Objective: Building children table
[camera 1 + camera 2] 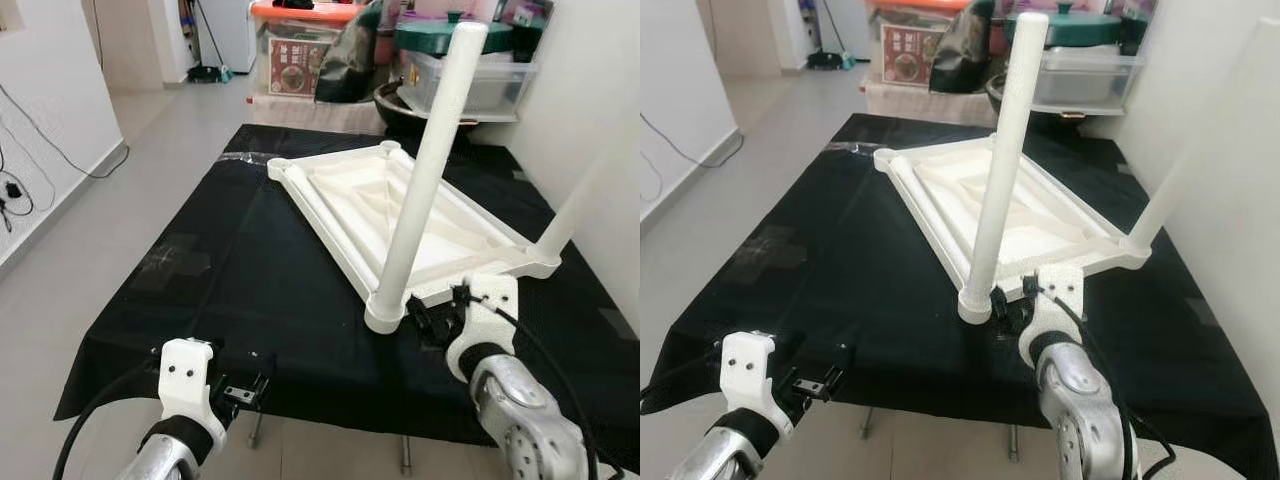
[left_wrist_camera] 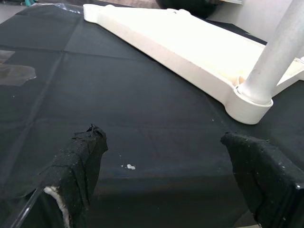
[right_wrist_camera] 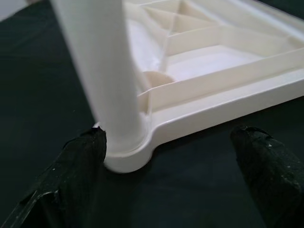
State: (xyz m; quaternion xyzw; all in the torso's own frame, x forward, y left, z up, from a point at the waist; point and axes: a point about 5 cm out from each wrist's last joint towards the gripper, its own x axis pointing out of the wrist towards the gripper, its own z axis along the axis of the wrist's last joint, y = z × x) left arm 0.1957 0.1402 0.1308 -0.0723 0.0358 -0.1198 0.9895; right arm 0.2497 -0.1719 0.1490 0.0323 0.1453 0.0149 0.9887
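Nearest the robot, the left gripper (image 1: 243, 392) hung at the front edge of the black cloth-covered table (image 1: 250, 290), fingers (image 2: 80, 161) spread wide w/ nothing between them, well apart from the tabletop. The right gripper (image 1: 432, 322) hung just over the cloth just beside the near corner socket of the white plastic children's tabletop (image 1: 400, 215), also spread; one finger (image 3: 78, 156) touched or nearly touched the base of the white cylindrical table leg (image 1: 425, 165), the other stood off to the side. That leg stood upright in the corner socket. The tabletop lay upside down, ribbed underside up, approx. mid-cloth. A 2nd white leg (image 1: 580, 195) rose from the right-hand corner. Farther back, clear plastic storage boxes (image 1: 300, 50) stood w/ a green lidded pot (image 1: 452, 32) on top of one.
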